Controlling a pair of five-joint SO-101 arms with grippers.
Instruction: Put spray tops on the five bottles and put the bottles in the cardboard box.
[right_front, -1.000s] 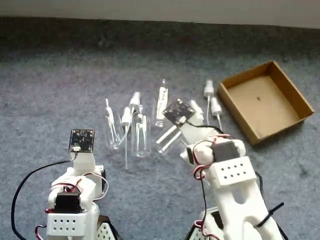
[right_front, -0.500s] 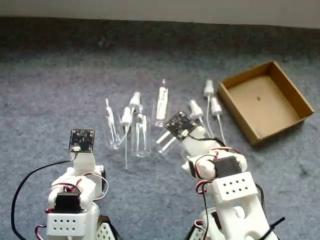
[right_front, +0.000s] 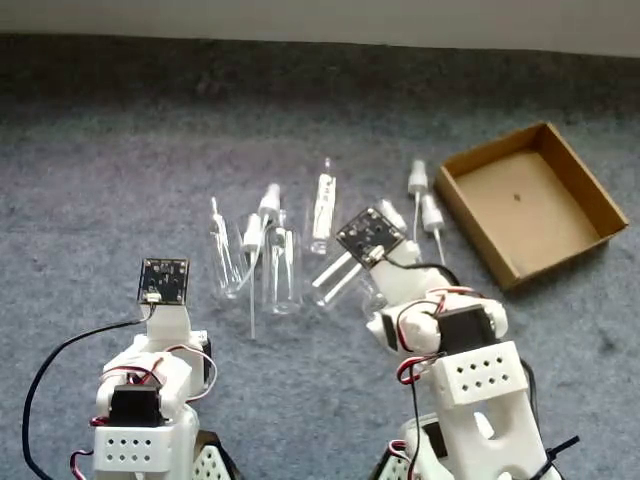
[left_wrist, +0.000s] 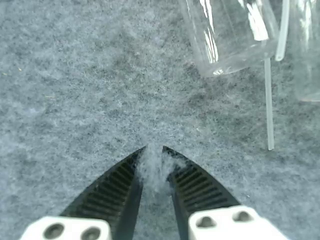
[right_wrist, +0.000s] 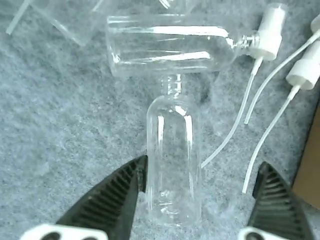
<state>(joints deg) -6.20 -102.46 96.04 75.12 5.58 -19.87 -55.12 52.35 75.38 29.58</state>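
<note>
No text, numbers or signs I can read. One bottle (right_front: 322, 205) lying on the worktop (right_front: 120, 150) has a pale label (right_front: 323, 197), print too small to make out. The cardboard box (right_front: 530, 205) has a dark spot inside, not lettering.

Work surface: a mottled grey, felt-like covering (right_front: 120, 150) spans the table, its matted fibres distinct in the wrist views. Toward the far edge it darkens into a shadowed band (right_front: 300, 60), and beyond that lies a plain pale strip (right_front: 320, 15). Lighting is soft and even.
</note>
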